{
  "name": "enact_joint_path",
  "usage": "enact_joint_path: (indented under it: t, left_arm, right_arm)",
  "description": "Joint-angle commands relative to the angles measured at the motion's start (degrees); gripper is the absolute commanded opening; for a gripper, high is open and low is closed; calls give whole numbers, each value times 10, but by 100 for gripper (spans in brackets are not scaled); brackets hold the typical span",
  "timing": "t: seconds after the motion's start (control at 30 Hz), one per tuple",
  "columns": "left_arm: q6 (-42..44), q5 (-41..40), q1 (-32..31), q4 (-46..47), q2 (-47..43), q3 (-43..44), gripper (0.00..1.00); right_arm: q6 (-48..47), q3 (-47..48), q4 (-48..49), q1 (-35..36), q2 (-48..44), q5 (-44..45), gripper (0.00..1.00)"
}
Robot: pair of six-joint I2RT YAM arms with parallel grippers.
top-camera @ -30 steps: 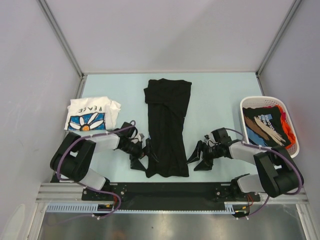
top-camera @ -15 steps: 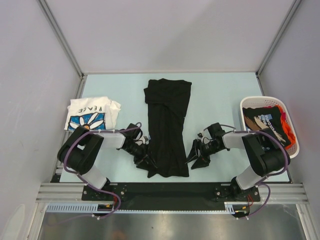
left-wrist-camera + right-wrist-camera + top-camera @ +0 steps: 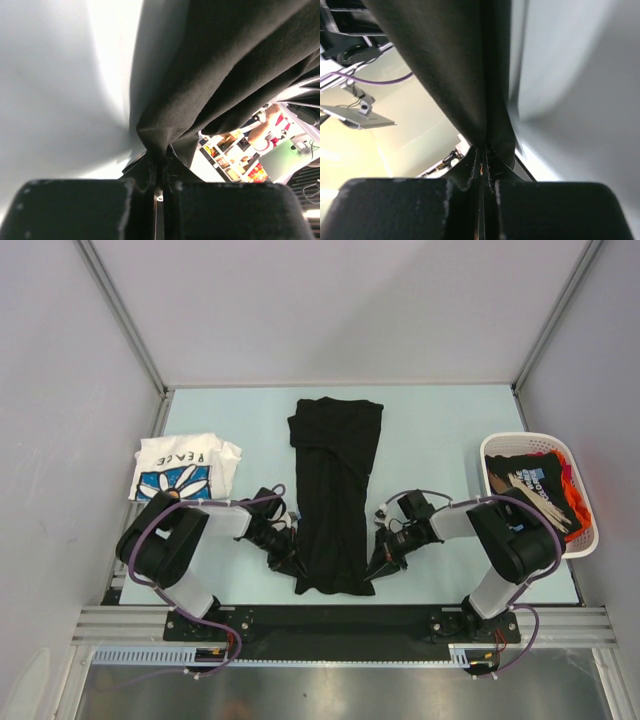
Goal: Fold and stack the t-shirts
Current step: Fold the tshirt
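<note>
Left gripper [image 3: 288,556] and right gripper [image 3: 380,558], open a second ago, now pinch the near side edges of the black t-shirt [image 3: 335,480] (one each); the near-to-far fold can likely begin.

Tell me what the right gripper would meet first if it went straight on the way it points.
The black t-shirt: the right gripper is shut on its near right edge, so going on would push straight into that cloth.

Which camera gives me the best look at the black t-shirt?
The top external view: it shows the whole black t-shirt, lying as a long folded strip, with the left gripper and right gripper at its near corners. Each wrist view shows only a pinched fold of black cloth.
</note>
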Motion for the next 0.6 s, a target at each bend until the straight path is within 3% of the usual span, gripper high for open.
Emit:
enact_joint_path:
  t: [0.0, 0.27, 0.4, 0.57]
  left_arm:
    - [14, -112, -3, -19, 35, -24, 0]
    - [51, -100, -3, -103, -30, 6, 0]
    - [58, -111, -4, -143, -111, 61, 0]
    - [58, -138, -5, -166, -139, 125, 0]
  right_arm:
    - [27, -29, -206, -15, 5, 84, 0]
    - [10, 26, -333, -38, -88, 97, 0]
    - [17, 69, -342, -43, -121, 84, 0]
    - [8, 118, -325, -45, -105, 75, 0]
